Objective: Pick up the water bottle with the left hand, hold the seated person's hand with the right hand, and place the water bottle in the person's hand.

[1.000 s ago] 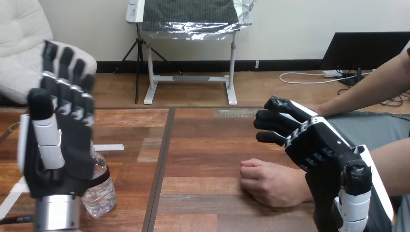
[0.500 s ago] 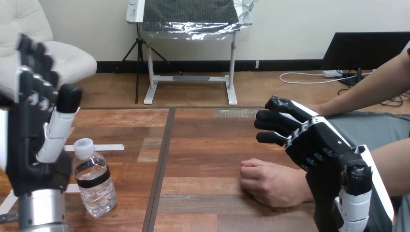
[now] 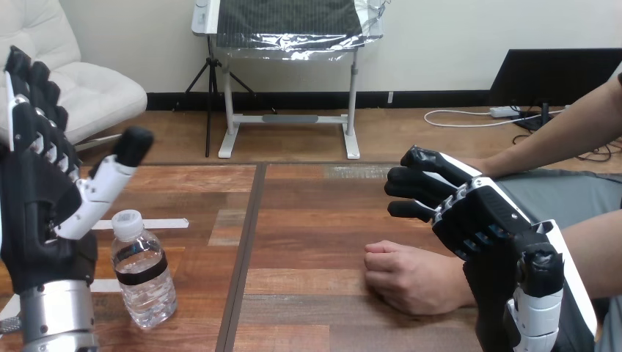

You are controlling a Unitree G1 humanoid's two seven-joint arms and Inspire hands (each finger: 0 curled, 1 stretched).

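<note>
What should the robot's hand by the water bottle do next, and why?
Probably move the left hand a little toward the water bottle and curl its fingers round it. That hand is open, thumb spread wide, just beside the bottle, not gripping it. The bottle stands upright on the table, so nothing is yet ready to give to the person's hand.

On the table point(image 3: 315, 213), the water bottle point(image 3: 143, 273) stands upright at the near left, just to the right of the raised left hand point(image 3: 40, 213). The person's hand point(image 3: 411, 279) rests on the table at the near right, well apart from the bottle. The right hand point(image 3: 477, 220) is just to the right of the person's hand and slightly farther back.
</note>
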